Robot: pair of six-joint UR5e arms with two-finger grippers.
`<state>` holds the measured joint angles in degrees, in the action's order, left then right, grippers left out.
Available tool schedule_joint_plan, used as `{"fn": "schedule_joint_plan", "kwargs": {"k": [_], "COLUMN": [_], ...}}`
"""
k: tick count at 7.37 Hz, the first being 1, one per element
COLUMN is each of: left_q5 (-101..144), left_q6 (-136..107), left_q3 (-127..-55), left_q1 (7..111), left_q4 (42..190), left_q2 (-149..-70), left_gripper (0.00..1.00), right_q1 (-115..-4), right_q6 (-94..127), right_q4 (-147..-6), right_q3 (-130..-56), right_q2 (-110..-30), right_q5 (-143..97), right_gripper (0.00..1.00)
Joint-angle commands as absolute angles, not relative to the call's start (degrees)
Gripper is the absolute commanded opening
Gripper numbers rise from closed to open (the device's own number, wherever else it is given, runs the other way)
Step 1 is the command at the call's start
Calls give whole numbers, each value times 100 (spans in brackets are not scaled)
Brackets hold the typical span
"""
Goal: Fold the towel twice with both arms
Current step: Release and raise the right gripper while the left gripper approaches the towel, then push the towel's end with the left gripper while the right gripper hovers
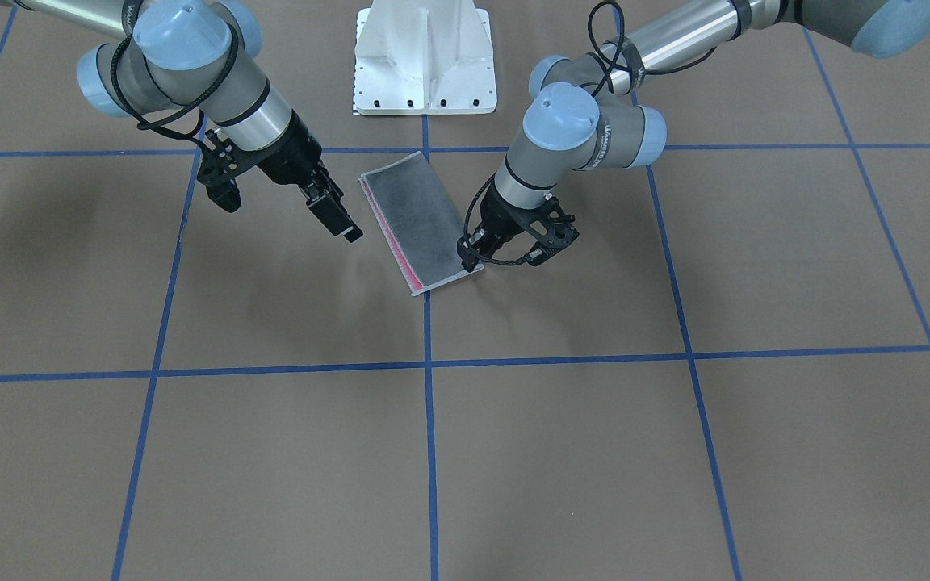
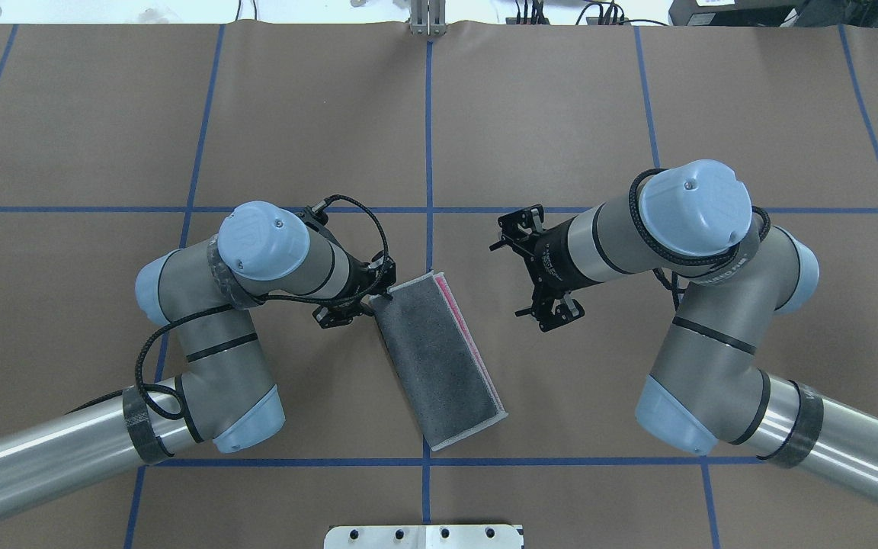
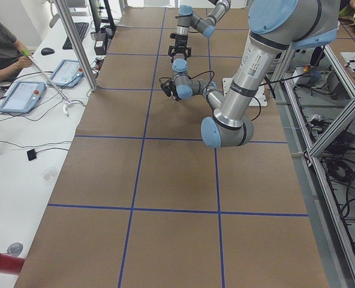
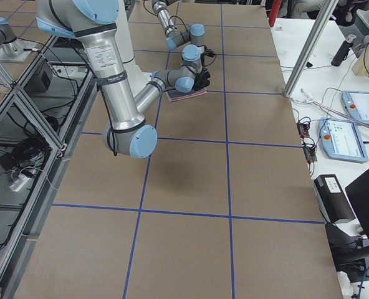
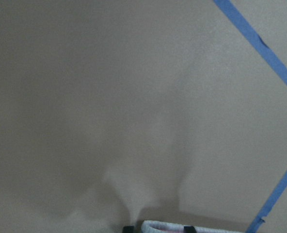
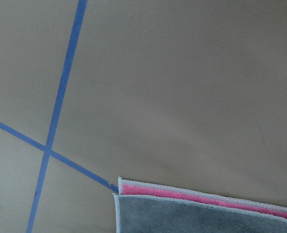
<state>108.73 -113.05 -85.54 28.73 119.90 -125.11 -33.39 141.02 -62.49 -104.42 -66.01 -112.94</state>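
The towel lies flat on the brown table, folded into a long strip, dark grey side up with a pink band along one long edge. My left gripper is down at the strip's corner farthest from the robot base. In the left wrist view its two fingertips stand apart with the towel's light edging between them. My right gripper hangs above the table beside the pink edge, clear of the cloth. The right wrist view shows the towel's corner and no fingertips, so it reads as open.
The white pedestal base stands just behind the towel. Blue tape lines cross the brown table cover. An operators' desk with tablets runs along the table's far side, and metal framing stands behind the robot.
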Motion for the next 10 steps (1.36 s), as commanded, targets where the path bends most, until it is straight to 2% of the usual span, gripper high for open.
{"fn": "schedule_joint_plan", "kwargs": {"k": [1,6,7,9,10], "left_q5": [10872,10872,10872,10863,10863], "left_q6": [-11259,-10478,-10468,-10477,-10485], "left_q3": [-8552,-8395,-8150,-7011,-6918], "left_q1": [2874,3233,3347,3524,3672], "left_q4": [11988,12067,12128,12557,12655], "left_q2": [-12533,-12823,-13076,-13875,-13913], "left_gripper": [0,0,0,0,0], "right_q1": [-3349,-3497,-3515,-3577,-3629], "right_q6": [14106,14037,13906,13738,13633], "right_q4": [-6249,-6249,-6249,-6232,-6231], "right_q3": [-10441,-10441,-10441,-10311,-10257], "right_q2": [-6601,-6609,-6618,-6627,-6627], "right_q5": [-11294,-11294,-11294,-11294,-11294], "right_gripper": [100,100,100,100,100]}}
